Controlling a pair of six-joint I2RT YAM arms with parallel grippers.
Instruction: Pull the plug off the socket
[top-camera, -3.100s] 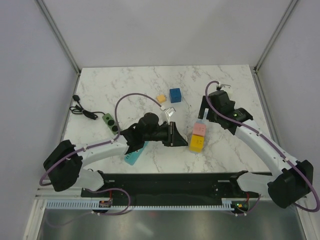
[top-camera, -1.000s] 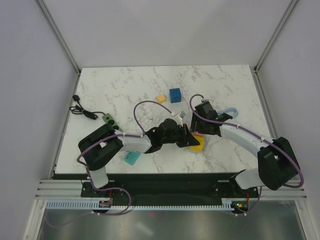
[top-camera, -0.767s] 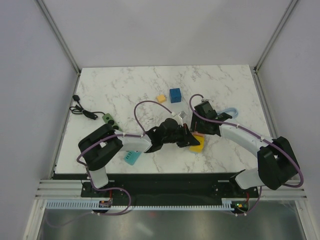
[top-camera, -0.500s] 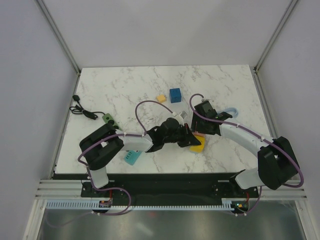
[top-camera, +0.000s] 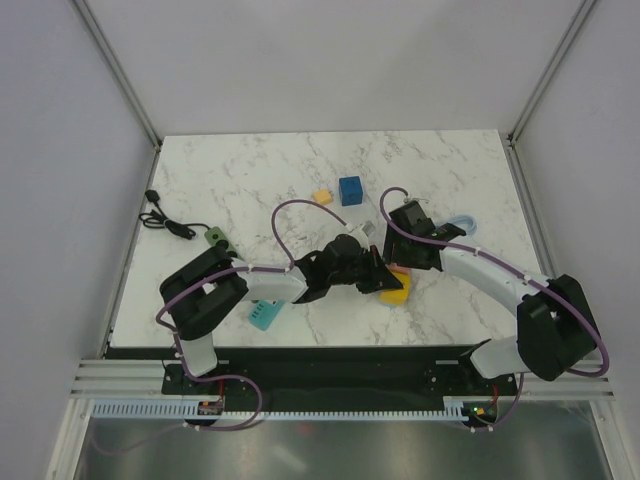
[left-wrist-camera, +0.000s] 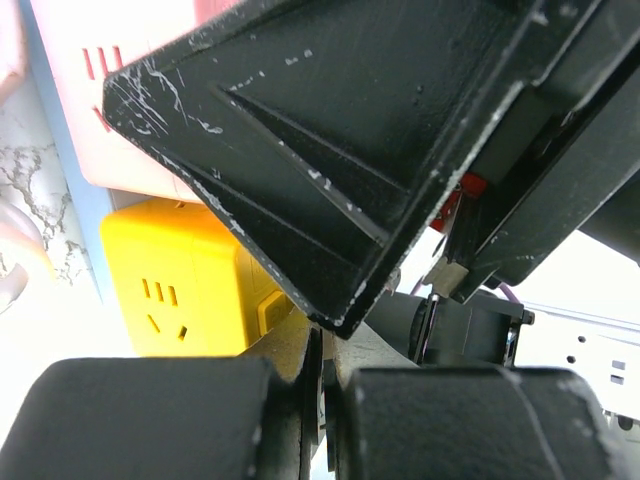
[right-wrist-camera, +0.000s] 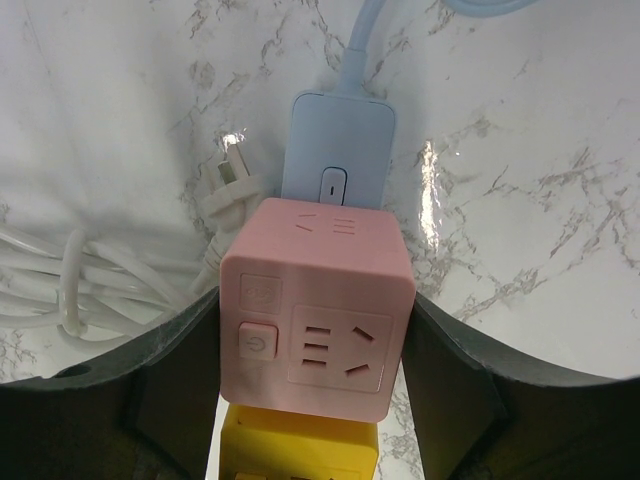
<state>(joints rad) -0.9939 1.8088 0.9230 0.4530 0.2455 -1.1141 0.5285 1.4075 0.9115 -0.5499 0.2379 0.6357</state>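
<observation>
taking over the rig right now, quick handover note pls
Left gripper: shut, nothing in it, close beside the yellow socket cube.
Right gripper: closed on the pink socket cube, one finger against each side.
Light-blue power strip: under the pink and yellow cubes.
Done: socket gripped.
Left: pull the pink cube off the power strip.

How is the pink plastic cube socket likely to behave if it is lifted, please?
The pink plastic cube socket looks rigid and flat-sided, so the right gripper against its sides should probably hold squarely. Its smooth faces might slip a little. The light blue power strip it is plugged into, with a curving cable, would likely come along and tug.
</observation>
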